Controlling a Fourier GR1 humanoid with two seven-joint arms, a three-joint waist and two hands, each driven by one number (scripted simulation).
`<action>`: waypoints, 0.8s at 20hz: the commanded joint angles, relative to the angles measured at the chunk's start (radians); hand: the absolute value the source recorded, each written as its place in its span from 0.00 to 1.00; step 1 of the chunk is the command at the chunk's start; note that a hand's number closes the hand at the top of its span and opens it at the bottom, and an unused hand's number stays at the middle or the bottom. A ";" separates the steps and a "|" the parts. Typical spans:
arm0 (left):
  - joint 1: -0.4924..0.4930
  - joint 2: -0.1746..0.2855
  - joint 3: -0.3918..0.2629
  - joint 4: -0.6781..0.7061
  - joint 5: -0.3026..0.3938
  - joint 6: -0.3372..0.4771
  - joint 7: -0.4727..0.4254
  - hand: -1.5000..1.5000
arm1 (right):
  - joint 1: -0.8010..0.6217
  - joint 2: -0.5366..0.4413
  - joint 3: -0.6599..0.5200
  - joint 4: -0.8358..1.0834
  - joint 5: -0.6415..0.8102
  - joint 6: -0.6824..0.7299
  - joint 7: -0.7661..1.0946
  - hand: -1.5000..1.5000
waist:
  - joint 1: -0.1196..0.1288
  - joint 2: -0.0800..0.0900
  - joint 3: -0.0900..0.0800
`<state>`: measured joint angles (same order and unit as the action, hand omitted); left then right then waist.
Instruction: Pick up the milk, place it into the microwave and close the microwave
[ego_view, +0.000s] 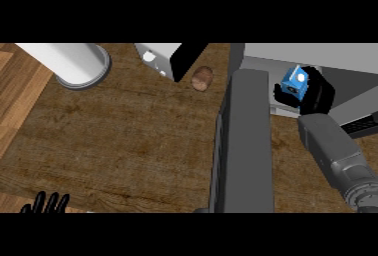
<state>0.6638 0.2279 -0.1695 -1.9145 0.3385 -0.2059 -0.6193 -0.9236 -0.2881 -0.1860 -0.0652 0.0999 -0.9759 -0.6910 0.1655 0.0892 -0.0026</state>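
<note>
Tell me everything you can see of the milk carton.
The milk carton is small and blue, with a white patch on its upper face; it looks like cardboard. It tilts, held in the right hand, whose black fingers curl round it, at the opening of the microwave, beside the open door.

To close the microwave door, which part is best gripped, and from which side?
Probably its near end, from the left side: the microwave door stands open, reaching toward the robot, hinged at the far end. The right hand is busy with the milk.

Grey forearm (334, 147), blk R hand (316, 96), L fingers (46, 204)
</note>
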 joint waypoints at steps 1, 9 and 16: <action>-0.020 0.011 0.003 -0.005 -0.007 -0.004 0.005 0.00 | 0.043 -0.037 0.069 0.062 0.080 -0.197 0.125 0.00 | 0.024 0.011 -0.002; -0.042 0.005 -0.007 0.008 -0.014 0.006 0.029 0.00 | -0.062 0.071 0.169 0.041 0.175 0.018 0.111 0.00 | 0.034 -0.013 0.012; -0.064 0.004 0.019 0.054 -0.007 -0.005 -0.002 0.00 | -0.079 0.123 0.172 0.043 0.177 0.105 0.099 0.00 | 0.024 -0.014 0.010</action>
<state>0.6054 0.2289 -0.1651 -1.8775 0.3256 -0.2040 -0.6071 -0.9984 -0.1942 -0.0177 -0.0183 0.2737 -0.9340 -0.5805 0.1965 0.0791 0.0069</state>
